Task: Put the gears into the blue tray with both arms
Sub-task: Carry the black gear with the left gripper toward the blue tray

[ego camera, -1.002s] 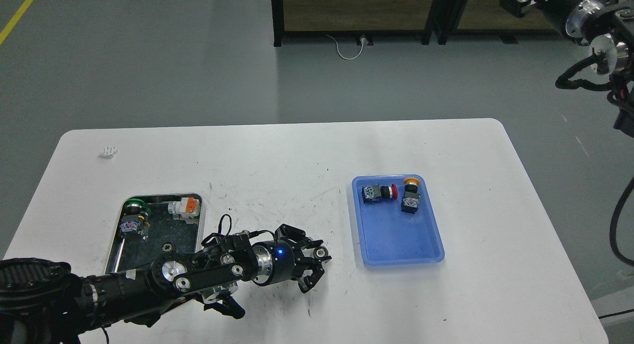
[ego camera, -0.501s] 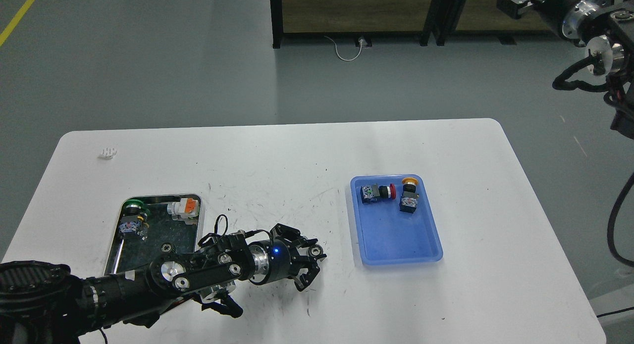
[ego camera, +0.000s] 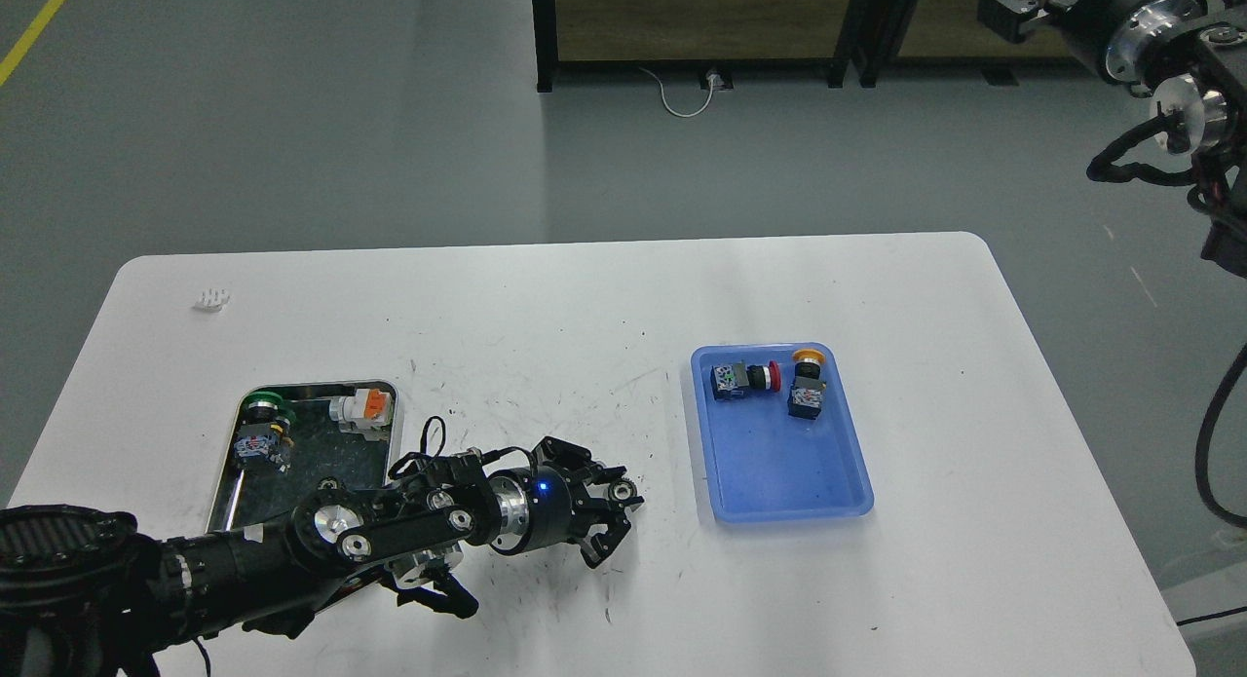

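Observation:
My left gripper [ego camera: 612, 511] hovers low over the white table [ego camera: 546, 307], between the metal tray and the blue tray [ego camera: 784, 510]. Nothing sits at its fingertips, and the fingers look shut. A gear [ego camera: 328, 483] peeks out in the metal tray, just above my left forearm. The blue tray lies about a hand's width right of the gripper and has no gear in it. My right arm is raised off the table at the top right; its gripper [ego camera: 1008, 0] is small and dark, its fingers unreadable.
The blue tray holds a red-capped switch [ego camera: 745, 377] and a yellow-capped switch [ego camera: 807, 385] at its far end. The shiny metal tray [ego camera: 304, 389] at the left holds a green-capped switch [ego camera: 261, 426] and an orange one [ego camera: 366, 405]. A small white piece [ego camera: 212, 298] lies far left.
My left gripper, with nothing at its tips, has drawn back slightly to the left and a little farther up the table. The right arm has barely shifted.

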Motion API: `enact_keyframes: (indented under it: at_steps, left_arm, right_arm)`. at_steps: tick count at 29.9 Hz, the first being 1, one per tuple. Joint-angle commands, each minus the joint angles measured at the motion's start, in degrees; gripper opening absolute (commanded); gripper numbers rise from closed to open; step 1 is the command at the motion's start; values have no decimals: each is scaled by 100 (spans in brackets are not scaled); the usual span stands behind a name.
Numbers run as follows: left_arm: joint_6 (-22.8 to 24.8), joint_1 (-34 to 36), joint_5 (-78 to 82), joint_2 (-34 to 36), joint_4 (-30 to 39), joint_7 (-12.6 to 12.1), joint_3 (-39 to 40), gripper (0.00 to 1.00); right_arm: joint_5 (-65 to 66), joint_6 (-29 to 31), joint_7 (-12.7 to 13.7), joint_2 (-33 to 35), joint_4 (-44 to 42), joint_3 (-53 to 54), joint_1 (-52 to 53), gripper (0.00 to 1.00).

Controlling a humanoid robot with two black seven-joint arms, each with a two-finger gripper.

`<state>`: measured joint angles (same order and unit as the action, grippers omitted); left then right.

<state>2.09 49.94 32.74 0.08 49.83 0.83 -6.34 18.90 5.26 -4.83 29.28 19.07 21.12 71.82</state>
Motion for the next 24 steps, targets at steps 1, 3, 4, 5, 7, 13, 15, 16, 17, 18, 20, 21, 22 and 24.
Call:
enact_keyframes:
  at_steps: [1,3,4,5,7,13,15,16,17,18,20,21,22,24]
  left_arm:
    - [28,60,-31,-8,35,32,36,31]
    - [28,86,-39,-8,53,32,54,31]
    - [37,95,-39,-8,61,40,54,31]
    - [37,104,-48,-8,62,40,54,31]
    - [37,104,-48,-8,70,49,36,31]
    - [81,95,-48,-8,70,58,19,32]
    - [81,95,-48,-8,88,58,19,33]
    - [81,95,-48,-8,105,58,19,34]
    - [81,95,-48,-8,114,58,19,35]
    - [81,95,-48,-8,114,58,19,37]
    - [81,95,-48,-8,123,58,19,43]
    - [81,87,-48,-8,123,67,19,46]
    - [81,86,-48,-8,123,67,19,49]
    - [72,86,-57,-8,132,67,19,58]
  right_arm:
    - [0,1,0,-1,0,-11,8,99]
    - [0,1,0,-1,0,-11,8,99]
    - [0,1,0,-1,0,-11,-1,99]
    - [0,1,0,-1,0,-20,-1,99]
    - [0,-8,0,-1,0,-20,-1,99]
    - [0,1,-9,-1,-18,-20,-19,99]
    - [9,1,-9,-10,-70,-29,-19,99]
    - [9,1,-17,-10,-79,-46,-10,99]
    - [9,1,-18,-19,-88,-73,-10,99]
    - [9,1,-18,-45,-88,-99,-1,99]
    - [9,1,-26,-63,-106,-117,-1,99]
    - [17,1,-26,-71,-114,-117,-1,99]
    - [26,1,-26,-72,-114,-117,-1,99]
    - [35,1,-26,-80,-114,-117,-1,99]
